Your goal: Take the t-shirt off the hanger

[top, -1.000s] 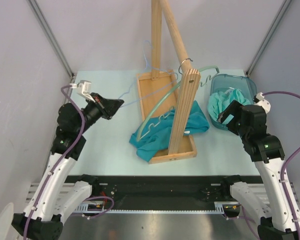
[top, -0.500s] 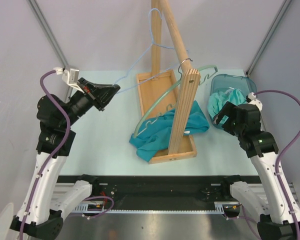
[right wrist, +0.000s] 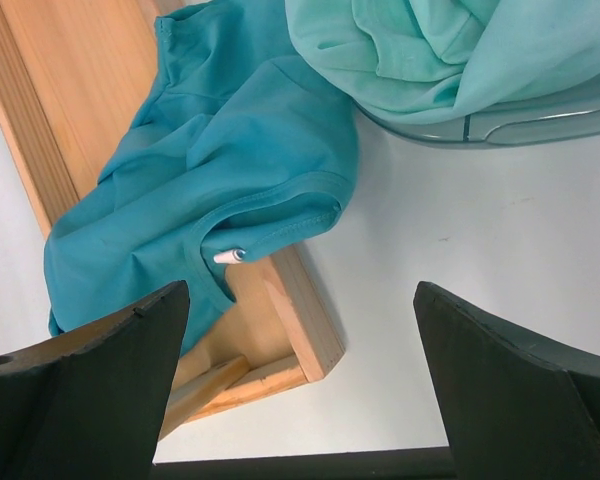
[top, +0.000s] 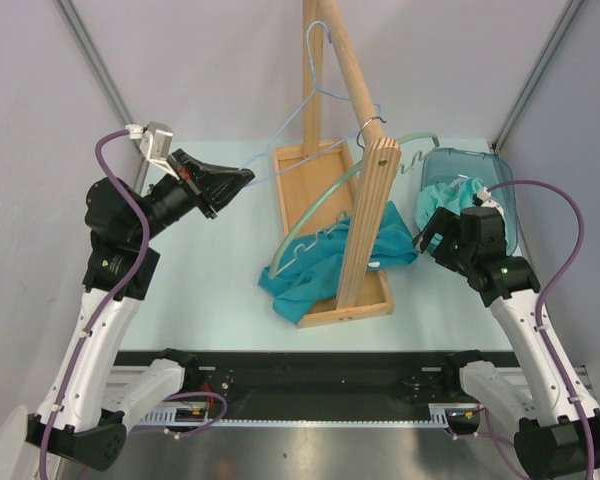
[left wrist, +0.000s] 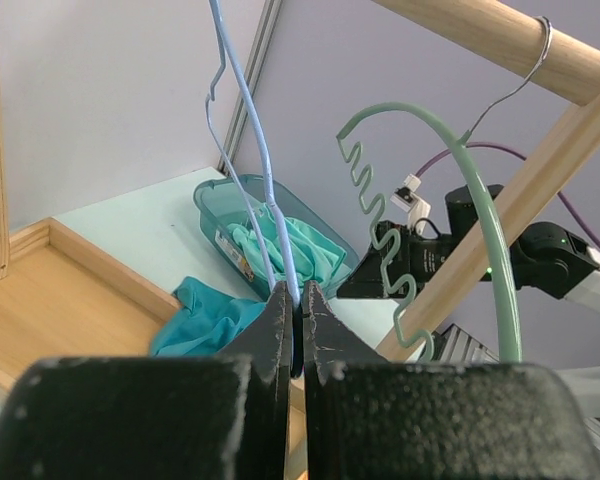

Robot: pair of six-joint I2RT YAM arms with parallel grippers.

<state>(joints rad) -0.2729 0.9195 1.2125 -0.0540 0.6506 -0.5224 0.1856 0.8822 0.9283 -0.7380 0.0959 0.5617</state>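
Shows a teal t-shirt (top: 310,272) crumpled on the base tray of a wooden rack (top: 365,215), spilling over the tray's front-left edge onto the table (top: 220,270). Shows a green hanger (left wrist: 492,240) hooked on the rack's slanted rod, wavy lower end down at the shirt; unclear whether threaded through it. Left of the rack, shows the left gripper (left wrist: 296,310) clenched on a bare blue wire hanger (left wrist: 258,150), hook up beside the rack's upright. Right of the rack, shows the right gripper (right wrist: 300,300) spread wide, grasping nothing, by the shirt's right end, beside a clear bin (top: 480,170) of pale green cloth (right wrist: 430,50).
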